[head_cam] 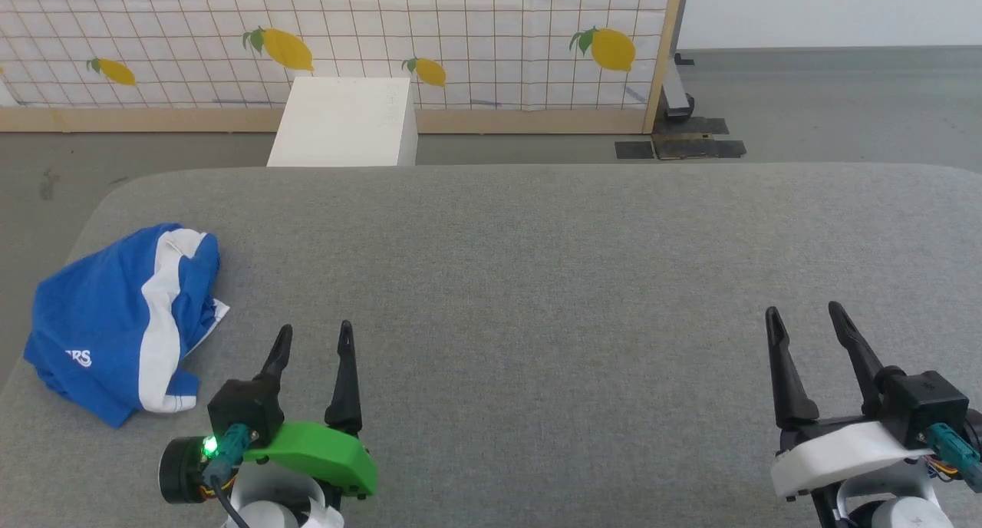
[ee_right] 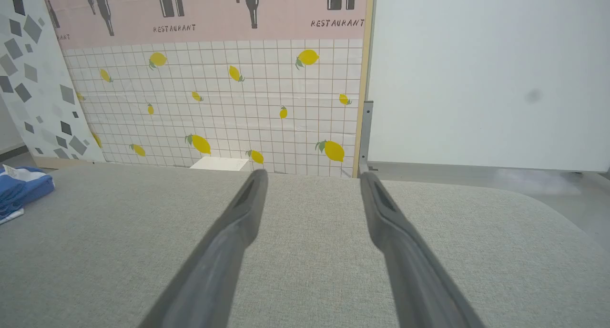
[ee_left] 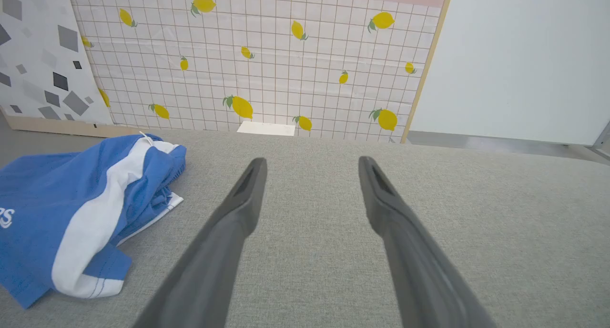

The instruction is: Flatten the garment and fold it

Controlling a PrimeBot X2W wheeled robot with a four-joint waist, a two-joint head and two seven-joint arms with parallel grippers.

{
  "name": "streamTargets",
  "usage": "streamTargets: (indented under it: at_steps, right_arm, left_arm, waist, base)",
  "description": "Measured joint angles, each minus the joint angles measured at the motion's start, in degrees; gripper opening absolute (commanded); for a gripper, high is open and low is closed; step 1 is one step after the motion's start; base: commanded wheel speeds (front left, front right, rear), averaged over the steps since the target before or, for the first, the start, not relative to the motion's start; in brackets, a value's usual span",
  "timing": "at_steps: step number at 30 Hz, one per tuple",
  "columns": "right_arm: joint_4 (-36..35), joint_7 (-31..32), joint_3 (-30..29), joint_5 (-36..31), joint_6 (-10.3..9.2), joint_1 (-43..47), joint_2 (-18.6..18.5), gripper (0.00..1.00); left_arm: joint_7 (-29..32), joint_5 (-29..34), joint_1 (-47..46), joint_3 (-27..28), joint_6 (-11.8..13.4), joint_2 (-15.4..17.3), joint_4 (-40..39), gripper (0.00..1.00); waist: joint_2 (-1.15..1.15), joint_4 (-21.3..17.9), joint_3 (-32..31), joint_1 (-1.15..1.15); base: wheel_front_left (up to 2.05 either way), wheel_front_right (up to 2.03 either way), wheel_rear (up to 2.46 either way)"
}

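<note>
The garment (head_cam: 115, 321), bright blue shorts with a white side stripe, lies in a crumpled heap at the left edge of the head view, about mid-height, on the near-left corner of the grey fabric-covered table (head_cam: 537, 267). It is bunched over itself, with part of the white lettering showing on the lower left of the heap and a white hem poking out at its right side. The left gripper (head_cam: 315, 328) sits at the lower left of the frame, near the heap but apart from it, with its 2 dark fingers spread and nothing between them. The right gripper (head_cam: 802, 310) sits at the lower right, well apart from the shorts, also spread wide and empty. In the left wrist view the shorts fill the left side, beside the fingers and clear of them; in the right wrist view a blue corner shows at the far left edge. By my reading the task stands at its very start: nothing is flattened, nothing is grasped. The next move likely calls for the left arm to swing toward the frame's left and pinch an edge of the heap, then drag it toward the table's middle, where both arms can reach it to spread it flat.
</note>
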Motion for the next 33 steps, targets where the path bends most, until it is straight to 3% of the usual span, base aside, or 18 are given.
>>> streamTargets:
  at_steps: [33]
  right_arm:
    - [1.6, -3.9, -1.4, 0.9, 0.0, -1.1, 0.0, 1.0]
  left_arm:
    - [-3.8, -2.3, -1.5, -1.4, 0.8, 0.0, 3.2, 1.0]
  waist:
    - [0.0, 0.4, 0.0, 0.0]
  base:
    - [0.0, 0.0, 0.0]
